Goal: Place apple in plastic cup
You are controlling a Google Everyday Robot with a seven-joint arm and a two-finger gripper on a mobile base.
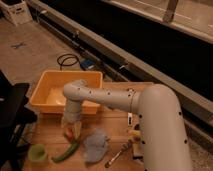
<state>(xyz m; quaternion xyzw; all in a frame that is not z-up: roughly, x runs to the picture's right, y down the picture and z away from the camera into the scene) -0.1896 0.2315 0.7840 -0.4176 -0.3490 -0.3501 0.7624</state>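
Camera view
- Arm (110, 99): thick and white. It comes in from 4 o'clock, runs left across the wooden surface (112, 122), then bends down at the elbow in front of the yellow tub (50, 80).
- End effector (70, 131): points down, low over the left part of the surface, just at 6 o'clock of the tub's front wall. Its fingers are open around the apple.
- Apple (69, 134): a small orange-red spot between the fingertips, close above the wood. I cannot tell if it touches the wood.
- Plastic cup (37, 153): light green and upright, near the surface's front-left corner. It sits at 8 o'clock of the end effector and apart from it.
- Green vegetable (66, 151): long and curved, lying between the cup and the apple, at 6 o'clock of the end effector.
- Crumpled clear bag (95, 145): at 4 o'clock of the end effector, near it.
- Metal utensil (119, 154): lies at a slant at 3 o'clock of the bag.
- Floor: a coiled cable (67, 60) at 12 o'clock of the tub.
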